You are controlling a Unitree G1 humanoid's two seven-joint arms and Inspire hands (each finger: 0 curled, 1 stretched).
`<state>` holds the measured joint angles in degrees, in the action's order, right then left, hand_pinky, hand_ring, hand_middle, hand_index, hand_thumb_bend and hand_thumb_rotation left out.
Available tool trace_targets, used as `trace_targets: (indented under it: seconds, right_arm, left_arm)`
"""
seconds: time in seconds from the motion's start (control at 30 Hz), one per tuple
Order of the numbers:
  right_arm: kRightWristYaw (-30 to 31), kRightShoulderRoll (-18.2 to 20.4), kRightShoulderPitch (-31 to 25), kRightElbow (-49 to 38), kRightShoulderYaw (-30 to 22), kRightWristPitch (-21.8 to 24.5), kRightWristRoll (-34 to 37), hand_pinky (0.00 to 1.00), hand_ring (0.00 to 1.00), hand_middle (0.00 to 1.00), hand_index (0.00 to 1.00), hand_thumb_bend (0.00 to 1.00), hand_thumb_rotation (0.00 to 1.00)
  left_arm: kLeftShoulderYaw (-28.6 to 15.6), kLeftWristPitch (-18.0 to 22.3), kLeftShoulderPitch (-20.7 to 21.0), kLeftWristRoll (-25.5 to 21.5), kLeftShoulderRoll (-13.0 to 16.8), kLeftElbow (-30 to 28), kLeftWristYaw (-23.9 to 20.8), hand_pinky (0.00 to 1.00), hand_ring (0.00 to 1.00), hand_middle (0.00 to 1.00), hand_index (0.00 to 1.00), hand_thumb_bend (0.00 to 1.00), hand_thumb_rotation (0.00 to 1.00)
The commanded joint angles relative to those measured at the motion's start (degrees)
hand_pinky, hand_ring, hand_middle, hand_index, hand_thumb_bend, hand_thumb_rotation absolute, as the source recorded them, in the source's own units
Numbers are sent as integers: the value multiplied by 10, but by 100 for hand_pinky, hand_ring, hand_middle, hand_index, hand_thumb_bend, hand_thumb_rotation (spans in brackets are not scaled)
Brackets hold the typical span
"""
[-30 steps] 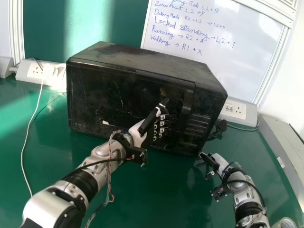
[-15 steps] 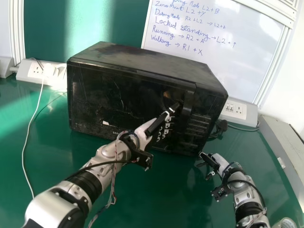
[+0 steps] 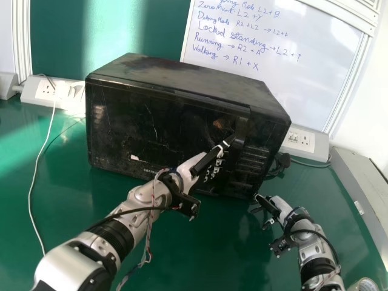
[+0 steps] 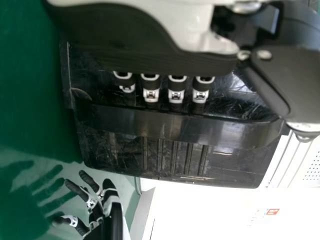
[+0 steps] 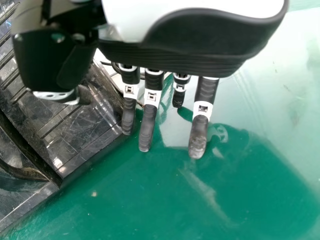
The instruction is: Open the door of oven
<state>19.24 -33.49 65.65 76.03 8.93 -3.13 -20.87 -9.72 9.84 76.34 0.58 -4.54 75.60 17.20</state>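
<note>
- Hovering at the oven's handle, the left hand [image 3: 188, 167] has its fingers spread wide rather than closed, with the thumb off to one side; nothing is gripped. I cannot tell if the fingertips touch the handle [image 4: 185, 127].
- The step in hand looks like seating those fingers behind the handle. The next move likely calls for curling them round it, then drawing it back toward the robot in an arc, gently enough that the whole oven doesn't slide.
- The left hand pairs a smooth pale shell with ridged dark padding and pale bands on the dark fingers.
- The handle is a glossy, dark upright bar, slightly bowed, on the side of the door [image 3: 136, 124] toward the robot's right.
- The oven [image 3: 182, 79] stands ahead on the table, its door shut: a boxy black body, scratched and dusty, with parallel ribs beyond the handle.
- The right hand [image 3: 279, 208] rests idle near the oven's right front corner, fingers extended.
- Under it all lies a slick green table [image 3: 66, 167] that throws back reflections; behind stands a smooth whiteboard [image 3: 273, 42] with handwriting.
</note>
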Motion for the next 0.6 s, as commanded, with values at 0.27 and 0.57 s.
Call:
trace_targets:
  seconds: [0.27, 0.57]
  right_arm:
    - [19, 13, -24, 16, 6, 6, -6, 42, 50, 63, 74, 52, 77]
    - [17, 14, -23, 16, 6, 8, -5, 42, 50, 63, 73, 53, 77]
  left_arm:
    - [8, -2, 19, 8, -23, 4, 13, 82, 83, 85, 96, 92, 97]
    - [5, -1, 20, 4, -32, 3, 24, 76, 74, 75, 93, 91, 95]
